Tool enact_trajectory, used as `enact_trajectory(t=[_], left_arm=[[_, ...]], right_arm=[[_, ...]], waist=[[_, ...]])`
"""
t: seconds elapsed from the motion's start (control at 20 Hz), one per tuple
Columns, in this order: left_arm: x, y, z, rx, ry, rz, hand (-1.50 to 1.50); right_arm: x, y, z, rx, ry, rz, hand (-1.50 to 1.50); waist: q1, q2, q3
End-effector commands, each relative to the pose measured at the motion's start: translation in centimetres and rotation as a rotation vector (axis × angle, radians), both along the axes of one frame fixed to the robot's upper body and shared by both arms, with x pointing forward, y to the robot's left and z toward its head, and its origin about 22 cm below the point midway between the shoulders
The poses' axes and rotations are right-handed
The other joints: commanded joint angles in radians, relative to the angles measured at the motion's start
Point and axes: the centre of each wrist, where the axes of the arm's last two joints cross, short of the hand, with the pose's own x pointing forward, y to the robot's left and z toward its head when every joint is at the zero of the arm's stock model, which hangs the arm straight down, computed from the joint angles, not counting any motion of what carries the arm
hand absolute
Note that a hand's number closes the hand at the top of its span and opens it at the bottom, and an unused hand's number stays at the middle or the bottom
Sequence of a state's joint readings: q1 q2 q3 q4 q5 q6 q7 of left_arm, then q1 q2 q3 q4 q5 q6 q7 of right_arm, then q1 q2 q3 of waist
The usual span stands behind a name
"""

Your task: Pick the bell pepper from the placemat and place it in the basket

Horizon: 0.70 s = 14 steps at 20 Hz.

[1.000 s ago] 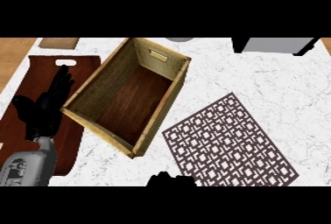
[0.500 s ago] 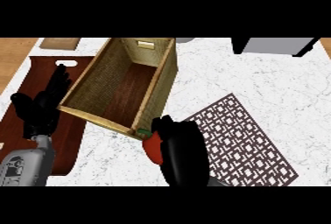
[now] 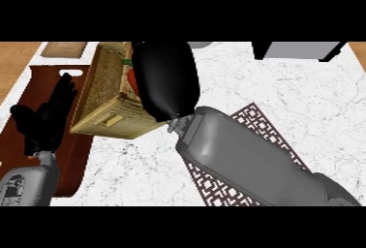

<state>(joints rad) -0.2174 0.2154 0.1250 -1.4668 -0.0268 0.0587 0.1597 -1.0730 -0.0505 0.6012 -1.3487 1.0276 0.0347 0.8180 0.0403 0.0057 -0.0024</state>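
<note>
Right now R hand [image 3: 164, 80] is hovering over basket [image 3: 107, 116], clamping round bell pepper [image 3: 131, 77]; if it's letting go too high, pepper cd be bouncing out onto desk [image 3: 286, 87].

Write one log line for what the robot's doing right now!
phase: carry | right hand: over basket, curled on bell pepper | left hand: open, resting at left | placed: not yet

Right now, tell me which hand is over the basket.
The right hand, holding the red bell pepper above the basket. The left hand rests open over the dark wooden board, beside the basket.
</note>
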Motion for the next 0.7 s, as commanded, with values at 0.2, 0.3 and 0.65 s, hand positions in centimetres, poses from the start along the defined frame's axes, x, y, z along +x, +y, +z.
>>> enact_trajectory(t=[0.2, 0.3, 0.65], left_arm=[[-0.1, -0.6, -0.5, 0.0, -0.003, 0.0, 0.0], [-0.6, 0.5, -0.1, -0.006, 0.004, 0.01, 0.0], [-0.2, 0.7, -1.2, 0.004, -0.002, 0.012, 0.0]], right_arm=[[5.4, 1.7, 1.4, -0.094, 0.165, -0.072, 1.5], [6.1, 1.2, 1.1, -0.135, 0.238, -0.065, 1.5], [7.8, 1.5, 1.3, -0.13, 0.256, -0.064, 1.5]], waist=[[-0.01, 0.001, 0.001], [-0.017, -0.002, 0.002], [-0.019, 0.0, 0.001]])
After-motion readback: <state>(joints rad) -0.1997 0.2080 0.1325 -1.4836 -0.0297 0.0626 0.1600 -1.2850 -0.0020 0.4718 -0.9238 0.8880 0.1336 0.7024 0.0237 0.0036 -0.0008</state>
